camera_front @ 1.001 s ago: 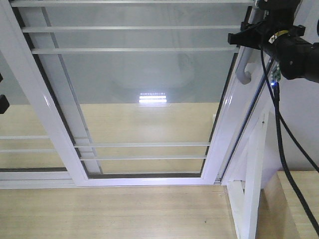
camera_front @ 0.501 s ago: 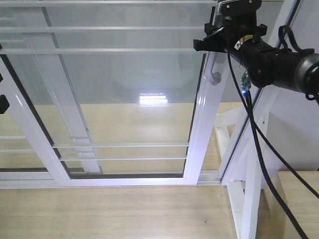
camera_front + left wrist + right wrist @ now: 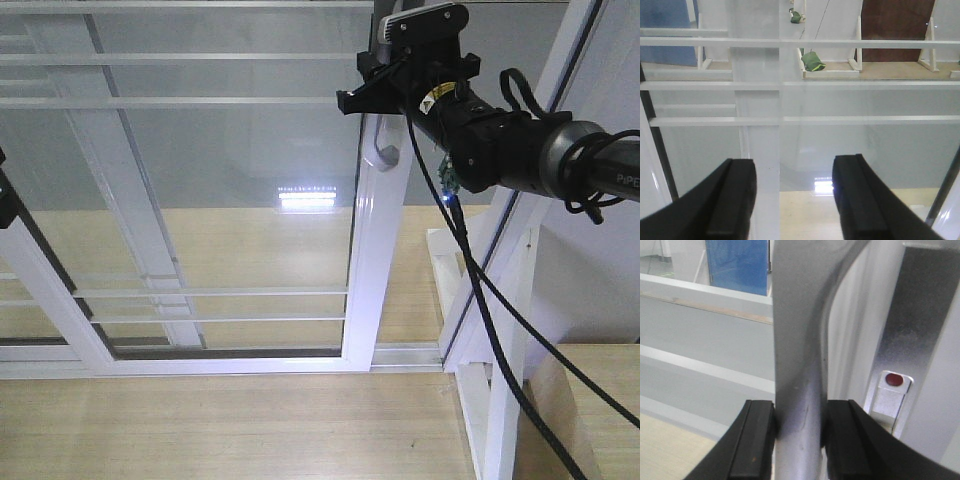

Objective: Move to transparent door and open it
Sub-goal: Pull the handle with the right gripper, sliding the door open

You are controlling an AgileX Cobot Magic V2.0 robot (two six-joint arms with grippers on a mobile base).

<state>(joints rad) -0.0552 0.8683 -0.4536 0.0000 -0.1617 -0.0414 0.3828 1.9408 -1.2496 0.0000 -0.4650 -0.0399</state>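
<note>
**Door sliding left, gap opening at the frame**

At the far left, the left pincer (image 3: 794, 170) hangs released with its two black fingers wide apart. It holds nothing and faces the glass and its thin white bars.

The door (image 3: 200, 200) fills the middle of the front view, a clear panel in a white frame standing in the floor track (image 3: 400, 357). A second ago its handle edge lay against the slanted white frame post (image 3: 520, 230) on the right. Half a second ago it had come away. Now it stands well apart from the post, with bare wooden floor (image 3: 410, 290) showing between them.

On that edge is the curved grey handle (image 3: 380, 150). The right pincer (image 3: 385, 95) is clenched on it, and the wrist view shows the black pads (image 3: 757, 440) pressed against both sides of the handle bar.

The steady leftward travel shows the door running freely under the pull, so the opening step looks well under way. The gap still seems narrow, and more sliding to the left may be needed. The grip should hold if the pull stays in line with the track.
</note>
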